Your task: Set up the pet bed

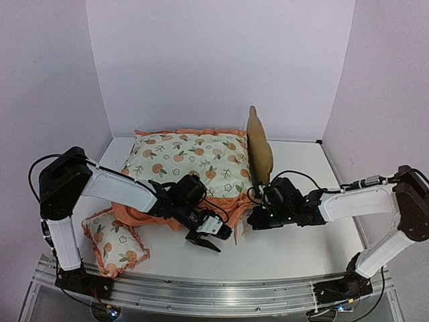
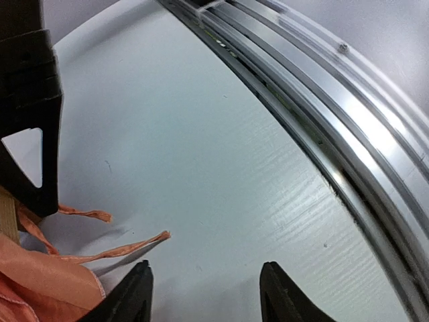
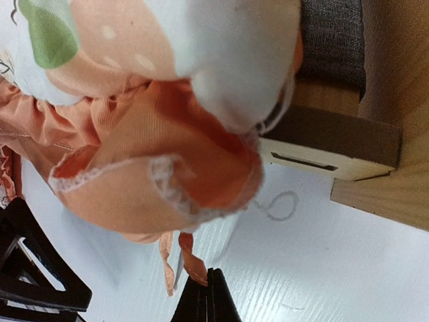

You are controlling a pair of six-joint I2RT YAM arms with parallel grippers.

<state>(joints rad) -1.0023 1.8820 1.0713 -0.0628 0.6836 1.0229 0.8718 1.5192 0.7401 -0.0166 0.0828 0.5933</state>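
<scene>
The pet bed is mostly covered by the fruit-print mattress cushion (image 1: 191, 157); its plywood headboard (image 1: 259, 144) stands up at the cushion's right end. The right wrist view shows the bed's wooden frame (image 3: 335, 144) and grey fabric base (image 3: 332, 33). My left gripper (image 1: 216, 240) sits in front of the cushion's orange ruffle, open over bare table, and two loose orange ribbons (image 2: 127, 248) lie just right of its fingers (image 2: 137, 292). My right gripper (image 3: 208, 295) is shut under the ruffle (image 3: 154, 194). A ribbon end (image 3: 194, 265) rests against its tip; I cannot tell if it is pinched.
A small matching fruit-print pillow (image 1: 114, 245) lies at the near left by the left arm's base. The metal rail (image 2: 322, 100) runs along the table's near edge. The two grippers are close together in front of the bed.
</scene>
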